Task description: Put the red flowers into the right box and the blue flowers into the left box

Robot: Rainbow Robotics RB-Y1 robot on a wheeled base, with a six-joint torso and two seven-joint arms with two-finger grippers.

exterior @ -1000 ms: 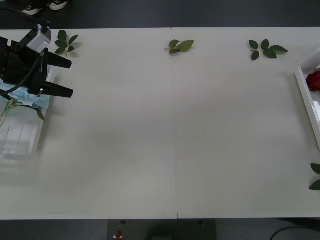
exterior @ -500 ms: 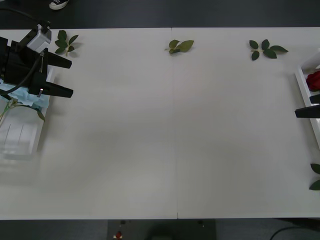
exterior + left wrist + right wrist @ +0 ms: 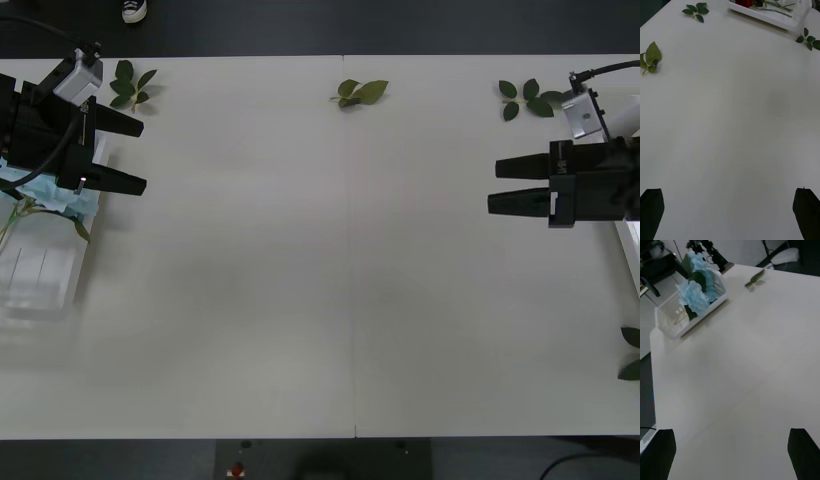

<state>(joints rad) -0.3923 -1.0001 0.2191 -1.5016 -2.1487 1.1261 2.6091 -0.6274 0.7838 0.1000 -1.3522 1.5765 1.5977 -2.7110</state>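
On the white table (image 3: pixel 340 270), the left gripper (image 3: pixel 138 155) hangs spread above the left box (image 3: pixel 45 270), the right gripper (image 3: pixel 497 185) spread near the right edge.

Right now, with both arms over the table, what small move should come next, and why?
Probably move the right arm further left over the table and keep the left still. The blue flowers lie in the left box, a red flower in the right box; both pincers, left and right, are open and hold nothing.
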